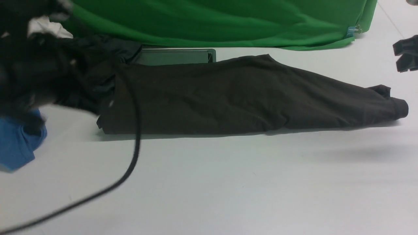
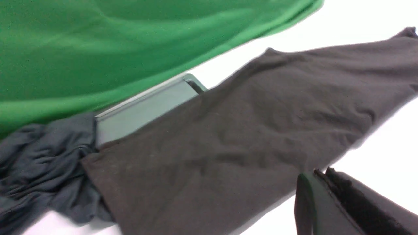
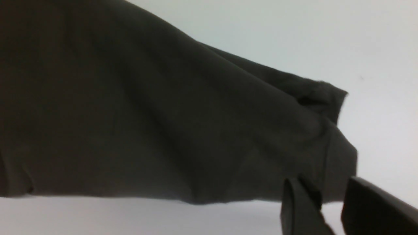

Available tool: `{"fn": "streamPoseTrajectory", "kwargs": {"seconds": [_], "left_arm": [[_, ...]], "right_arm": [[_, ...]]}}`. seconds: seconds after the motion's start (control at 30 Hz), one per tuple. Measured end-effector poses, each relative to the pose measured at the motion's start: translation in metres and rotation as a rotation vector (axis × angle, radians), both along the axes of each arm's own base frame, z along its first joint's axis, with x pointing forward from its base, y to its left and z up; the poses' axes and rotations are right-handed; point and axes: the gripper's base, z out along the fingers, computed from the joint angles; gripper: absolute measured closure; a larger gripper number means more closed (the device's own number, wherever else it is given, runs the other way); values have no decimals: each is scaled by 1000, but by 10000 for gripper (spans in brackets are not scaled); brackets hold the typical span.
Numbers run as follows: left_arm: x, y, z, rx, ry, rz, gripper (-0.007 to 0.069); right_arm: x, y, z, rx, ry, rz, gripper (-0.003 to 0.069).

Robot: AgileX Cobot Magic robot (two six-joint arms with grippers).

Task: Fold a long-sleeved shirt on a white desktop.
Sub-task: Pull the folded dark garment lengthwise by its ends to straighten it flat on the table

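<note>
The long-sleeved shirt (image 1: 228,98) is dark olive-brown and lies folded into a long band across the white desktop (image 1: 228,189). Its sleeve cuffs (image 1: 396,107) point to the right. In the front view my right gripper (image 1: 400,55) hovers at the far right edge, above and beyond the cuffs. In the right wrist view it (image 3: 326,186) stands open just off the cuff end (image 3: 339,153), with bare table showing between the fingers. My left gripper (image 2: 321,173) is shut on nothing, high above the shirt's (image 2: 245,130) left end. In the front view the left arm (image 1: 23,75) is a dark blur.
A green cloth backdrop (image 1: 212,19) hangs behind. A grey-green tray (image 1: 176,56) sits behind the shirt. A charcoal garment (image 2: 39,163) is bunched at the shirt's left end. A blue shirt (image 1: 16,143) lies at the far left. A black cable (image 1: 134,156) loops across the front.
</note>
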Motion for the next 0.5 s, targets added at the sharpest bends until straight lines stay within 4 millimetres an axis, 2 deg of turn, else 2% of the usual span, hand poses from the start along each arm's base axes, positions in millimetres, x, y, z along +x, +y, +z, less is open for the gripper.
{"fn": "streamPoseTrajectory", "kwargs": {"seconds": [0.13, 0.27, 0.3, 0.33, 0.47, 0.5], "left_arm": [[-22, 8, -10, -10, -65, 36, 608], [-24, 9, -14, -3, -84, 49, 608], [-23, 10, -15, -3, -88, 55, 608], [-23, 10, -16, -4, -87, 55, 608], [-23, 10, -16, -4, -86, 56, 608], [-23, 10, -16, -4, -87, 57, 608]], "right_arm": [[4, 12, -4, -5, -3, 37, 425], [11, 16, -18, -11, 19, 66, 425], [17, 14, -32, -14, 45, 69, 425], [18, 14, -34, -14, 47, 69, 424], [31, -3, -63, -19, 60, 15, 401], [34, -12, -68, -10, 53, -31, 382]]}}
